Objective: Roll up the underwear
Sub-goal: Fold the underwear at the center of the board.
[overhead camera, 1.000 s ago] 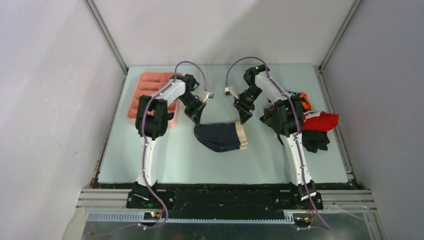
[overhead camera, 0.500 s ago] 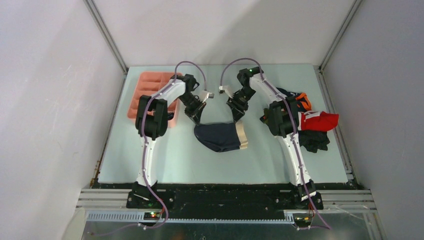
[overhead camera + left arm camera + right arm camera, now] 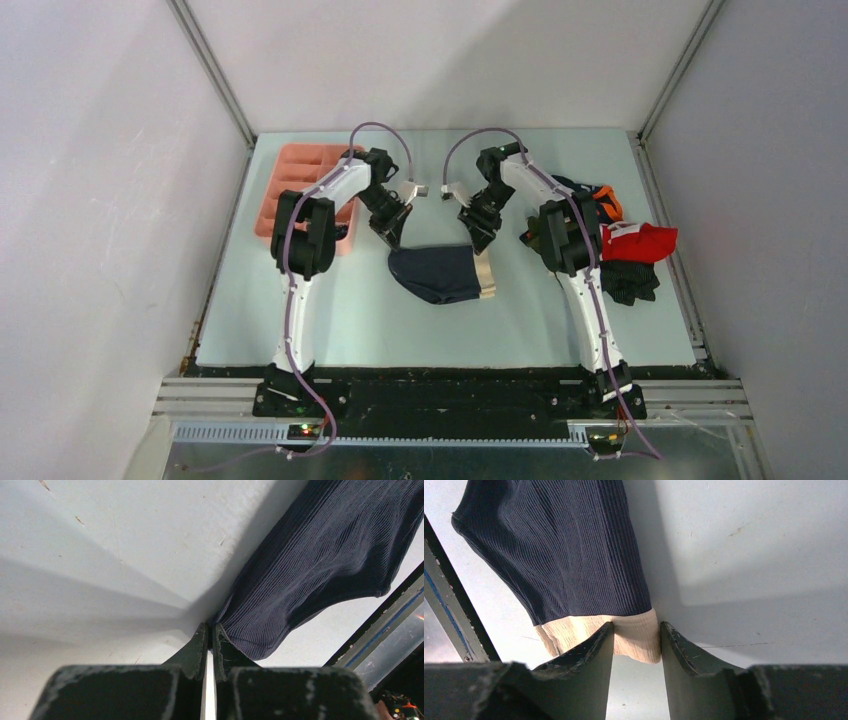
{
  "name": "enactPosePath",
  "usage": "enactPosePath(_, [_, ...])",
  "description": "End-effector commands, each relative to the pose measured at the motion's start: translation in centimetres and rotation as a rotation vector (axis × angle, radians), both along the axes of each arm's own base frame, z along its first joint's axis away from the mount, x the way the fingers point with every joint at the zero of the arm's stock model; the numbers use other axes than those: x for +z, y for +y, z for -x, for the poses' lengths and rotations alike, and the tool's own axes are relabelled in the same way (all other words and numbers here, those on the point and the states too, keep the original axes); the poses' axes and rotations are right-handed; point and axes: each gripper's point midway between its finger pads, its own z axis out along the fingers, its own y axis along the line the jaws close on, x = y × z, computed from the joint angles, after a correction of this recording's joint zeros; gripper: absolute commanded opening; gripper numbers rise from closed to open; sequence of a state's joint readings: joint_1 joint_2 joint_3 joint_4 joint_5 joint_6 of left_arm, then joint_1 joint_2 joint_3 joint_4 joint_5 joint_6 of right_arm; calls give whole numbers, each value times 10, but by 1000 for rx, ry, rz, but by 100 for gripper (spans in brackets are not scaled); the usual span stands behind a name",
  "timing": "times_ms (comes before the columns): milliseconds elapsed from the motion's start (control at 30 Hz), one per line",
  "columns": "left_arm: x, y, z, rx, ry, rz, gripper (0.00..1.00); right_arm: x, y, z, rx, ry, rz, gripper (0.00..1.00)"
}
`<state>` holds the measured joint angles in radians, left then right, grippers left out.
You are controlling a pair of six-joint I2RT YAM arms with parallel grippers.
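At centre: navy brief (image 3: 440,272) | left tool (image 3: 392,238) shut | right tool (image 3: 481,243) part-open astride waistband (image 3: 634,632) | tray (image 3: 290,190) left, pile (image 3: 635,243) right

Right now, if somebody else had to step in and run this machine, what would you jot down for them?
Left claw: shut, pinching a dark corner of the navy briefs.
Right claw: open, fingers either side of the beige waistband, not yet closed on it.
Navy briefs lie flat mid-table; the other underwear is heaped at the right edge; pink tray is at far left.
Done: one pair laid out.
Left: roll it, then work through the heap.
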<state>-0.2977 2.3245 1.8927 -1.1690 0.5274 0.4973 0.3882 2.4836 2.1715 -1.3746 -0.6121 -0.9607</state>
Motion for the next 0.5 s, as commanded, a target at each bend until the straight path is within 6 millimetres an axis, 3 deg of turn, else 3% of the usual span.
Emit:
enactPosePath(0, [12, -3, -13, 1, -46, 27, 5, -2, -11, -3, 37, -45, 39, 42])
enactPosePath(300, [11, -3, -15, -2, -45, 29, 4, -6, -9, -5, 25, -51, 28, 16])
enactPosePath(400, [16, -5, -16, -10, -63, 42, 0, 8, -5, -12, -1, -118, -4, 1])
enactPosePath(433, [23, -6, -18, -16, -89, 53, 0, 4, -5, -12, -5, -135, -12, 0])
enactPosePath(467, [22, -6, -16, -21, -99, 62, 0, 18, 0, -22, -16, -208, -43, 0])
